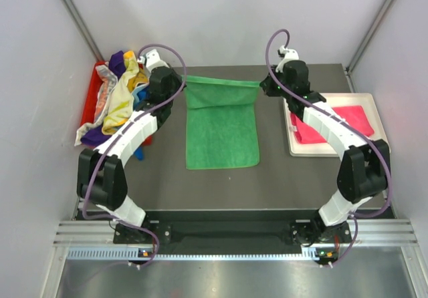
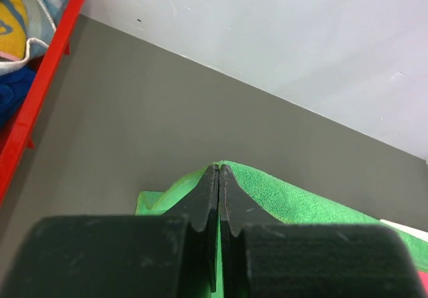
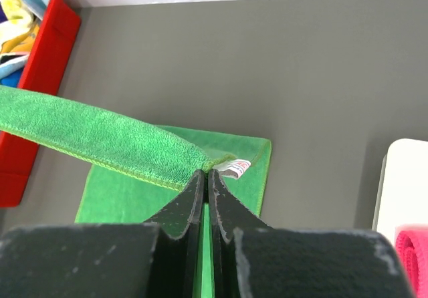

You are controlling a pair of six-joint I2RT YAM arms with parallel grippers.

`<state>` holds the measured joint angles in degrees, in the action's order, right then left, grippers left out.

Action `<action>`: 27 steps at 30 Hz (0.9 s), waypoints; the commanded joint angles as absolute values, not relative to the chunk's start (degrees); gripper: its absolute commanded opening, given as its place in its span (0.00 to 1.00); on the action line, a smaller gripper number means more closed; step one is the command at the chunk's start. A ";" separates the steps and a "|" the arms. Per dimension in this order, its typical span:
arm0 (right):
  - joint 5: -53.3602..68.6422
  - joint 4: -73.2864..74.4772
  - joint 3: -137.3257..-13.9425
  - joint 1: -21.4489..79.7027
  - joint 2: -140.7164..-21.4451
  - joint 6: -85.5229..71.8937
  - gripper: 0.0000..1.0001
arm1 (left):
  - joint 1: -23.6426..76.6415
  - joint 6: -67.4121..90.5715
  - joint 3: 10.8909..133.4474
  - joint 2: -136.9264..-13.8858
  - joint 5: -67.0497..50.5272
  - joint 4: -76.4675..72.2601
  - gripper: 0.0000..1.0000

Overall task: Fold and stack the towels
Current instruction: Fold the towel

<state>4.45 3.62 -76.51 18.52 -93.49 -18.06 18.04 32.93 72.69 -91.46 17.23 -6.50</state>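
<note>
Left pincer (image 2: pixel 219 169) clamped tight on one far corner of the green towel (image 1: pixel 222 127), right pincer (image 3: pixel 205 173) pinched on the other, and the edge hangs stretched between them above the surface (image 1: pixel 221 188), held taut, I'd say, so the cloth folds over flat without bunching. Its lower part lies spread out mid-surface, plush and bright, with a small white label (image 3: pixel 234 168) at the right-hand corner. More towels (image 1: pixel 119 101) sit heaped in the red bin (image 1: pixel 89 107) at left, and a pink towel (image 1: pixel 348 121) lies on the white tray (image 1: pixel 334 152) at right, likely the stack's start.
</note>
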 commanded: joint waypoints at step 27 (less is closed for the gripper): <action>3.69 -1.40 -62.32 19.77 -79.28 -20.21 0.00 | 19.34 34.80 61.36 -79.02 16.88 -7.30 0.00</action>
<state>4.67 0.80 -63.64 19.49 -82.41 -19.79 19.49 34.39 62.92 -81.93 15.86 -6.00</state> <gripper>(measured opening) 0.010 0.011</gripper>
